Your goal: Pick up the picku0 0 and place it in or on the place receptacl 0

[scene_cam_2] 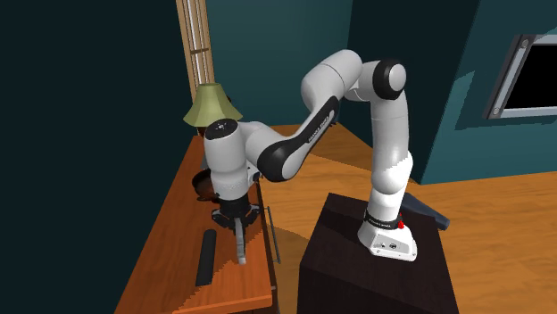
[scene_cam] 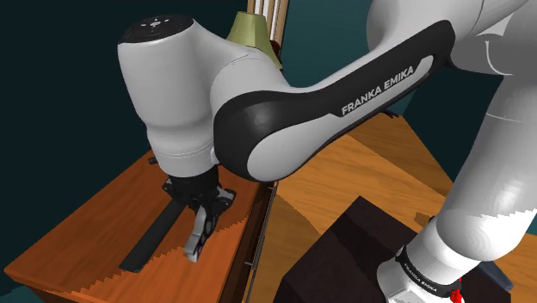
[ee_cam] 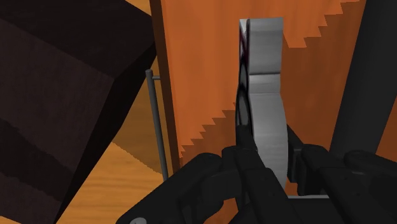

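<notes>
A thin grey slab with a dark face hangs lengthwise from my gripper, whose black fingers are shut on its upper end. In the shoulder view the slab points down from the gripper towards the orange wooden table top, its lower end close to the surface. The second exterior view shows the slab below the gripper, near the table's front edge. A dark round dish sits further back on the table, partly hidden by the arm.
A long flat black bar lies on the table beside the slab. A lamp with an olive shade stands at the table's far end. The dark stand is close alongside, and a thin metal handle runs along the table's front.
</notes>
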{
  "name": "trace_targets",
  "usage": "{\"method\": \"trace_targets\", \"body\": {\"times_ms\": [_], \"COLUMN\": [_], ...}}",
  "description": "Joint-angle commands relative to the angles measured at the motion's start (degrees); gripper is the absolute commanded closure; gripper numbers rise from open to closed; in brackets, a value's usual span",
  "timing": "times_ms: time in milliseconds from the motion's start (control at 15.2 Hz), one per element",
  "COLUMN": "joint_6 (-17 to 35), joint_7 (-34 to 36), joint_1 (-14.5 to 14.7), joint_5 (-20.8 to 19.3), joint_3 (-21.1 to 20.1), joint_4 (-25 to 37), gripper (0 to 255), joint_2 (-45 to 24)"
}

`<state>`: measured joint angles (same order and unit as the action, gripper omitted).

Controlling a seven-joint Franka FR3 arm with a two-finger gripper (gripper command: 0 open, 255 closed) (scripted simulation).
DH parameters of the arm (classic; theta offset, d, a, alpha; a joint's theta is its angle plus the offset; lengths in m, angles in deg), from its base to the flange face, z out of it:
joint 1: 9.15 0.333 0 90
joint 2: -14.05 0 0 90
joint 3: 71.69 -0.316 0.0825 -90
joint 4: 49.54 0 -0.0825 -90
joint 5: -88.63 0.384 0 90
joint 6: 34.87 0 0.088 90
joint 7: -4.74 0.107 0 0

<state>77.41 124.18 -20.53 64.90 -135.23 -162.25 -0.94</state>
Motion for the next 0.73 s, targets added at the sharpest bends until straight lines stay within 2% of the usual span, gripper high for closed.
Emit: {"method": "trace_targets", "body": {"times_ms": [0, 660], "joint_6": [-1.1, -7.0], "joint_7": [-0.6, -4.3], "joint_1": [-0.3, -2.5], "joint_5": [0.7, 5.1], "joint_3": [-0.3, -2.3], "joint_4": [0.6, 5.3], "gripper": [255, 255], "joint_2": [0.5, 4.5]}}
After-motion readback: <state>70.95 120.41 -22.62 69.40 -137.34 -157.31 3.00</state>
